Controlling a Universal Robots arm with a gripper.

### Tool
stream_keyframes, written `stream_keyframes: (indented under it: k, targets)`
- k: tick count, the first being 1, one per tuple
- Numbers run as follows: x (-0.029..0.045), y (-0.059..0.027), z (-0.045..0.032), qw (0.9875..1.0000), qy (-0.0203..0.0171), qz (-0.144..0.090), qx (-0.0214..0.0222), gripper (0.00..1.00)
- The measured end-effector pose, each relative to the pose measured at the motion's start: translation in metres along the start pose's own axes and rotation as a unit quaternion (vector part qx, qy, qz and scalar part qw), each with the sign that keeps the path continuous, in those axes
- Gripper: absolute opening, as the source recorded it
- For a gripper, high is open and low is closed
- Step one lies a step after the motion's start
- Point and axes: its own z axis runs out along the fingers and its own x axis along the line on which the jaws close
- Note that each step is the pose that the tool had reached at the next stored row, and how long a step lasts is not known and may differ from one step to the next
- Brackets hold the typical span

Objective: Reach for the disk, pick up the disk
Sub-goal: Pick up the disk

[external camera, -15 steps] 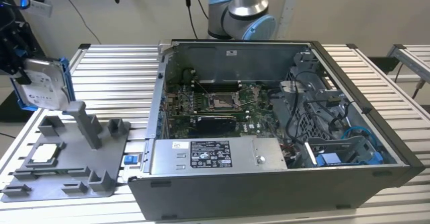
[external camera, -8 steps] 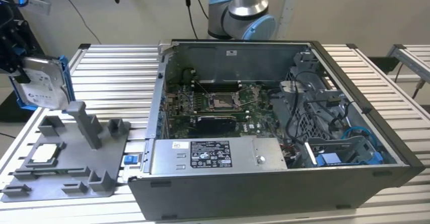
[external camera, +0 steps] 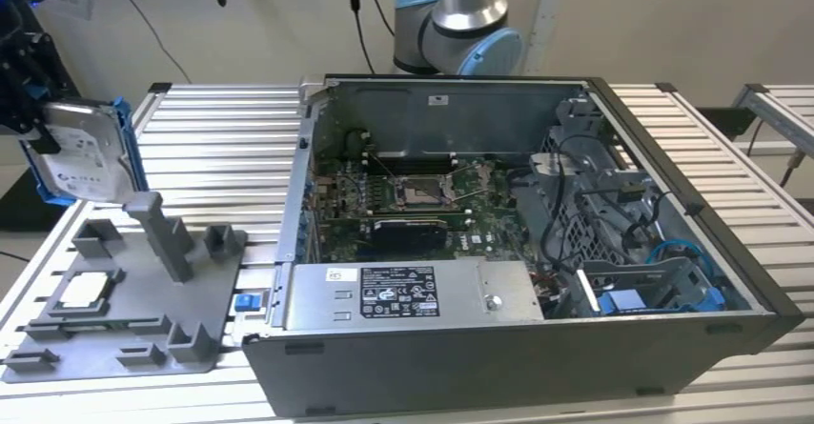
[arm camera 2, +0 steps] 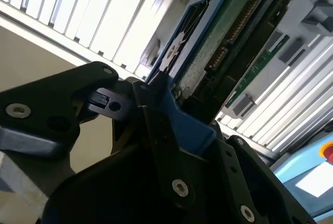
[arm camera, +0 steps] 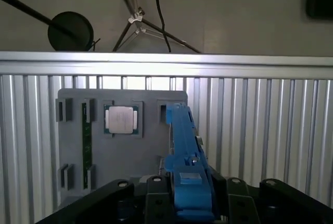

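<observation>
The disk [external camera: 79,152], silver-grey with a white label in a blue caddy, hangs on edge in the air at the exterior view's far left, above the grey fixture plate [external camera: 128,324]. My gripper [external camera: 38,129] is shut on its upper end. In the first wrist view the blue caddy of the disk [arm camera: 183,140] stands edge-on between my black fingers [arm camera: 156,190], over the fixture plate [arm camera: 151,156]. The second wrist view shows the disk's green circuit-board side [arm camera 2: 223,41] and blue frame clamped in my gripper [arm camera 2: 169,107].
An open computer case [external camera: 509,348] with its motherboard exposed fills the exterior view's middle and right. The fixture plate carries a small square silver chip [arm camera: 120,119], a green memory stick [arm camera: 86,135] and upright grey posts [external camera: 163,238]. The table is ribbed aluminium [external camera: 216,148].
</observation>
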Motion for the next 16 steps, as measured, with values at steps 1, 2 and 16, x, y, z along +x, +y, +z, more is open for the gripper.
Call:
stream_keyframes:
  k: [1, 2, 16]
  targets:
    - [-0.0001, 0.0000, -0.0004, 1.0000, -0.0001, -0.001, 0.0069, 0.00]
    - [0.0000, 0.0000, -0.0008, 0.9999, -0.0001, -0.003, 0.0136, 0.00]
    - [-0.0014, -0.0003, -0.0395, 0.9989, -0.0005, -0.012, 0.0454, 0.00]
